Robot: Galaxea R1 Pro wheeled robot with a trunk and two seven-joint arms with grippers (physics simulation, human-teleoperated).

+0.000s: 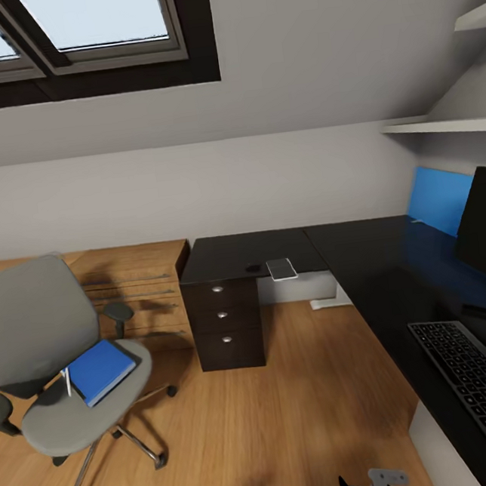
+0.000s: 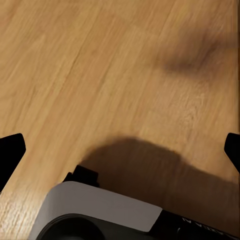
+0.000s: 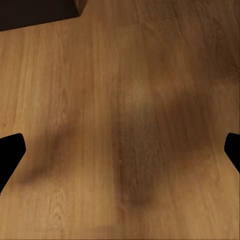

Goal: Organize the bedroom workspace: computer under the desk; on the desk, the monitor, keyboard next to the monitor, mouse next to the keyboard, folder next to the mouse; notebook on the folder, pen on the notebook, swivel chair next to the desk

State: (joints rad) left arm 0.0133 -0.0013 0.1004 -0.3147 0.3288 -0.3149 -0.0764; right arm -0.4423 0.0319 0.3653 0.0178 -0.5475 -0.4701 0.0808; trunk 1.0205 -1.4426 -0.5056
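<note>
The blue folder (image 1: pixel 100 369) lies flat on the seat of the swivel chair (image 1: pixel 55 350), well apart from both hands and to the left of them. It looks thin, light and stiff, probably a little slippery; I would take it at one free edge. The left hand (image 2: pixel 120 147) and the right hand (image 3: pixel 120 150) are both spread wide and empty above the wooden floor (image 3: pixel 125 100).

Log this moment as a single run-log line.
bright-blue flat folder: on grey padded swivel chair seat | black keyboard: on black-topped desk | left claw: open | right claw: open
</note>
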